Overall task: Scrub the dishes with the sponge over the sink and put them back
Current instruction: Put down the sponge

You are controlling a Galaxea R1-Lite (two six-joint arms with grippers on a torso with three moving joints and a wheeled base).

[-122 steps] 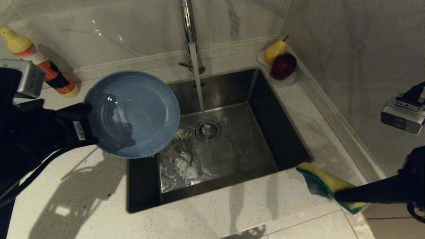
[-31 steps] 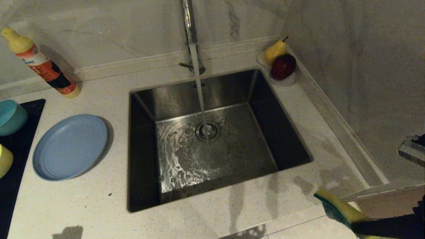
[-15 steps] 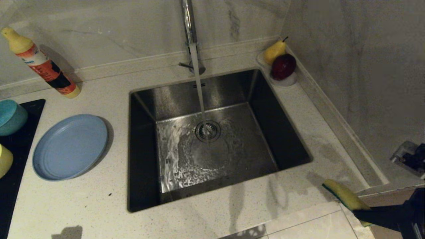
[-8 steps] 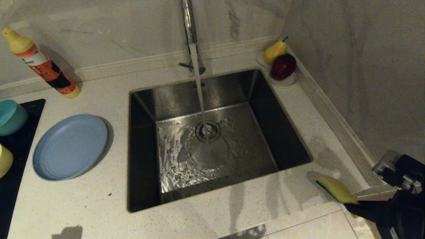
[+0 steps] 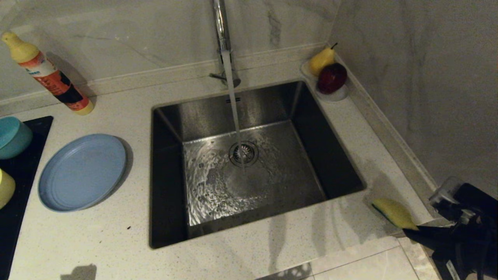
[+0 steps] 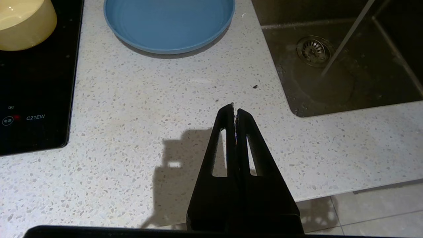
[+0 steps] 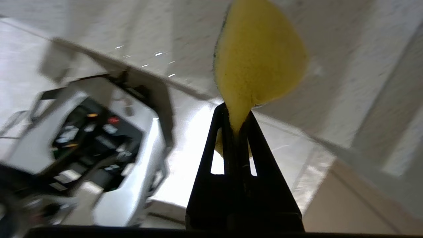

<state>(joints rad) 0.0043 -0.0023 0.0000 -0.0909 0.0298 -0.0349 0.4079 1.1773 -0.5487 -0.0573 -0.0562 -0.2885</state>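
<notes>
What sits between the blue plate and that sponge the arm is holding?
The sink, tap water running into its drain, lies between the plate and the sponge, as the head view shows.

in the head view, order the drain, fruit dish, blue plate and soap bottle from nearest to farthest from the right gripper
Right gripper, shut on the sponge, is at the counter's near right corner.
1. drain, mid sink
2. fruit dish, back right corner; close to the drain's rank, hard to call
3. blue plate, left of the sink
4. soap bottle, far back left
</notes>
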